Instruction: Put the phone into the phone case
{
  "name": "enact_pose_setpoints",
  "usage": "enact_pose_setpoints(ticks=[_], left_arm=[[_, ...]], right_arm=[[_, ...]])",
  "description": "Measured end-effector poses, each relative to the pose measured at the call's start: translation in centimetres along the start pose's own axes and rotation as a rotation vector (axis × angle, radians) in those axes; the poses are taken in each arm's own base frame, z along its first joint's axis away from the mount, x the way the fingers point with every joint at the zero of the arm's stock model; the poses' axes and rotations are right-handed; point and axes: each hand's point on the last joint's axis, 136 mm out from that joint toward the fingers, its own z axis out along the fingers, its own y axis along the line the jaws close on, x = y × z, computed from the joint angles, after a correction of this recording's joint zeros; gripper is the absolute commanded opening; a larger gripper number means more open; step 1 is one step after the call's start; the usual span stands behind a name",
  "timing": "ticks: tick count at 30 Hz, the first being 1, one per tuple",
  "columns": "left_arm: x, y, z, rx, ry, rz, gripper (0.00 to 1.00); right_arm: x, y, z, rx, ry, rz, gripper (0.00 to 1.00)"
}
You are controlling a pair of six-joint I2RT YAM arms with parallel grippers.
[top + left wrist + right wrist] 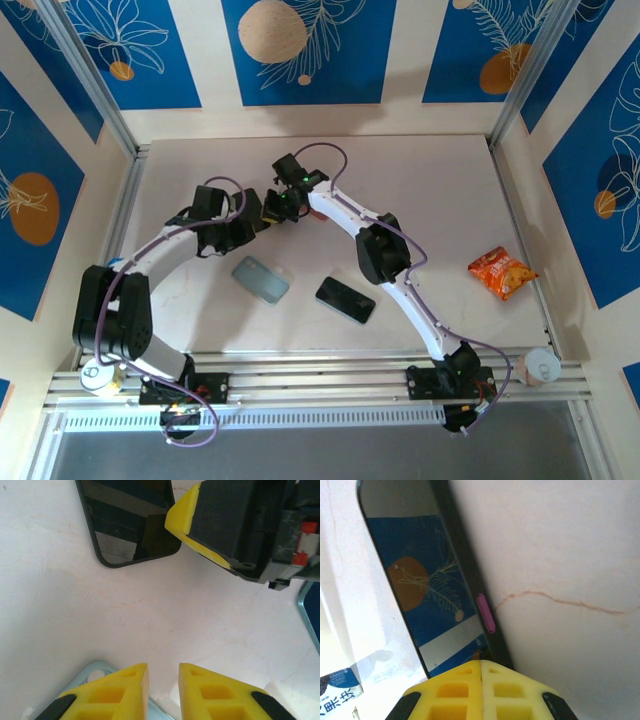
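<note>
I see the phone (345,299) lying flat on the table (450,190) just right of the phone case (260,279), apart from it. Beyond the case, the left gripper (163,672) hangs slightly parted and empty. The right gripper (481,665) beside it is closed on nothing.

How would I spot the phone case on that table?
Start at the pale table. Two flat slabs lie apart near its middle, and the phone case is the left one. It is pale blue-grey, while the phone to its right is glossy black.
</note>
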Motion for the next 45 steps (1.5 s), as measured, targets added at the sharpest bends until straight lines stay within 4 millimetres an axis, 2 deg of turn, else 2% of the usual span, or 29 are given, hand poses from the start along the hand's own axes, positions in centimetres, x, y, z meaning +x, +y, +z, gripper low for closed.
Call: enact_pose_setpoints(ticks=[4, 6, 9, 11, 13, 16, 18, 20, 22, 25, 27, 32, 39, 45], left_arm=[[0.0, 0.3, 1.7, -0.028, 0.028, 0.012, 0.21], [-0.1, 0.1, 2.5, -0.042, 0.035, 0.029, 0.21], [0.0, -0.6, 3.1, -0.042, 0.035, 0.05, 0.21], [-0.1, -1.0, 3.6, -0.04, 0.039, 0.057, 0.2], [-0.3, -1.1, 4.3, -0.043, 0.048, 0.06, 0.2], [-0.8, -1.3, 5.8, -0.047, 0.058, 0.061, 0.2], [-0.8, -1.1, 6.5, -0.052, 0.066, 0.063, 0.2], [-0.8, -0.9, 7.3, -0.06, 0.078, 0.069, 0.2], [-0.9, -0.8, 7.8, -0.066, 0.085, 0.078, 0.19], [-1.4, -0.7, 8.4, -0.076, 0.082, 0.086, 0.18], [-1.5, -0.5, 8.6, -0.09, 0.077, 0.092, 0.18], [-2.3, 0.7, 8.3, -0.122, 0.058, 0.086, 0.17], [-3.6, 2.5, 7.8, -0.146, 0.037, 0.056, 0.17], [-4.4, 3.9, 7.4, -0.172, 0.024, 0.048, 0.17]], right_arm=[[0.4, 0.7, -0.5, -0.024, -0.01, -0.05, 0.0], [1.1, 1.0, -2.0, -0.024, -0.014, -0.067, 0.07], [1.4, 2.7, -6.1, -0.056, -0.06, -0.1, 0.08], [0.9, 4.2, -10.3, -0.101, -0.122, -0.122, 0.09], [0.3, 5.0, -14.4, -0.142, -0.192, -0.135, 0.09], [-0.1, 4.5, -19.6, -0.184, -0.281, -0.131, 0.09], [-0.2, 3.1, -21.3, -0.185, -0.316, -0.114, 0.07], [0.2, 1.3, -21.5, -0.166, -0.317, -0.089, 0.03], [1.2, -0.6, -20.5, -0.142, -0.292, -0.059, 0.0], [2.8, -3.3, -18.7, -0.094, -0.239, -0.02, 0.0], [3.5, -4.3, -18.1, -0.076, -0.219, -0.004, 0.0], [3.8, -4.7, -18.3, -0.072, -0.218, 0.001, 0.0], [3.7, -3.7, -19.7, -0.096, -0.248, -0.017, 0.0], [4.5, -4.8, -19.3, -0.083, -0.233, -0.006, 0.0]])
